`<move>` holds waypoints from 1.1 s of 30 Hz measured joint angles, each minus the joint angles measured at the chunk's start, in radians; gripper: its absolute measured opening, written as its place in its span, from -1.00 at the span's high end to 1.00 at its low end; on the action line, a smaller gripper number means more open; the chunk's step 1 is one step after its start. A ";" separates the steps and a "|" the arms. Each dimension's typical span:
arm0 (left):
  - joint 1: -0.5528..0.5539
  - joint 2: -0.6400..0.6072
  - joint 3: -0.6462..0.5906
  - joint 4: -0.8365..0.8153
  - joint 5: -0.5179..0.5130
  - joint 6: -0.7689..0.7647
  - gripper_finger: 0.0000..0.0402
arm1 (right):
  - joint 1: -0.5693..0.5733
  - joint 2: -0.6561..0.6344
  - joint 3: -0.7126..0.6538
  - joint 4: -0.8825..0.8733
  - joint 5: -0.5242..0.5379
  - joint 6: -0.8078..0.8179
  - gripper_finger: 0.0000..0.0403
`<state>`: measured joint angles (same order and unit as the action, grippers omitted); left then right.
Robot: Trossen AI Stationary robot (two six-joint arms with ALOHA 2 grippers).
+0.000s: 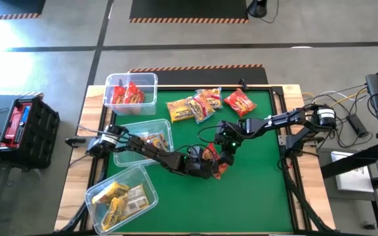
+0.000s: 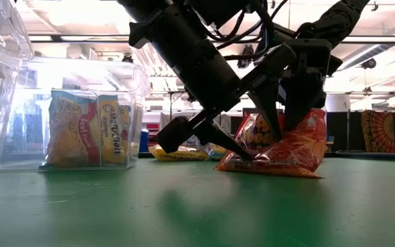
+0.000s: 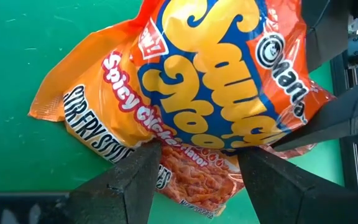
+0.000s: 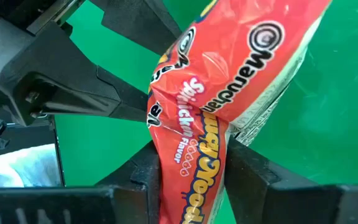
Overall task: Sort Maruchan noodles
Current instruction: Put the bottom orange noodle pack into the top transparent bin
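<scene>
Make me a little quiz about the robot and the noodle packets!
1. True or false: the right gripper is shut on the orange packet, and the left gripper is right next to it.
2. What colour are the packets in the corner bin at the left arm's side? A red, B yellow, C blue.
3. Fill in: the number of clear bins standing on the table is ____.
Key: 1 true; 2 B; 3 three.
</scene>
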<state>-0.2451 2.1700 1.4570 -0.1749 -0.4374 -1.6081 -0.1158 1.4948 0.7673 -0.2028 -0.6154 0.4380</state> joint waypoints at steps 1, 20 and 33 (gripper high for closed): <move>0.000 0.000 0.000 0.000 0.000 -0.001 -0.01 | 0.000 0.000 0.000 0.000 -0.001 0.000 0.40; -0.068 -0.135 0.000 0.001 -0.083 0.132 -0.01 | -0.007 -0.001 0.003 0.003 -0.006 -0.030 0.47; -0.144 -0.221 0.000 0.014 -0.126 0.126 -0.01 | -0.096 -0.029 0.064 0.000 0.000 -0.072 0.47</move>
<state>-0.3892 1.9487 1.4570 -0.1608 -0.5637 -1.4818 -0.2117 1.4656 0.8313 -0.2031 -0.6153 0.3664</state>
